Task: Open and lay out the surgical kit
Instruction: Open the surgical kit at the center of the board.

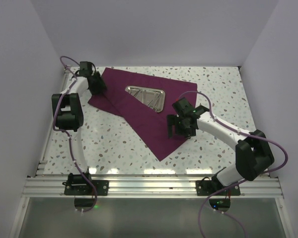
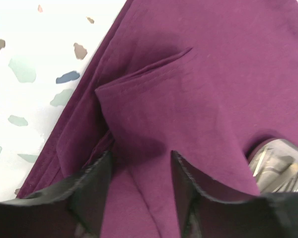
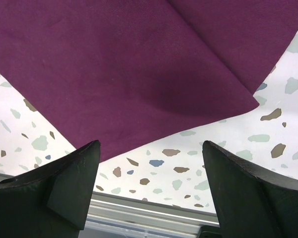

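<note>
The dark maroon cloth wrap lies partly unfolded across the table, one flap reaching toward the near edge. The shiny steel tray with thin silver instruments sits on it at the back. My left gripper is at the cloth's left edge. In the left wrist view it is open, its fingers either side of a folded cloth layer, and a corner of the tray shows at the right. My right gripper is open and empty, hovering over the near flap's right edge.
The speckled white tabletop is walled at the left, back and right. An aluminium rail runs along the near edge and also shows in the right wrist view. Purple cables trail from both arms.
</note>
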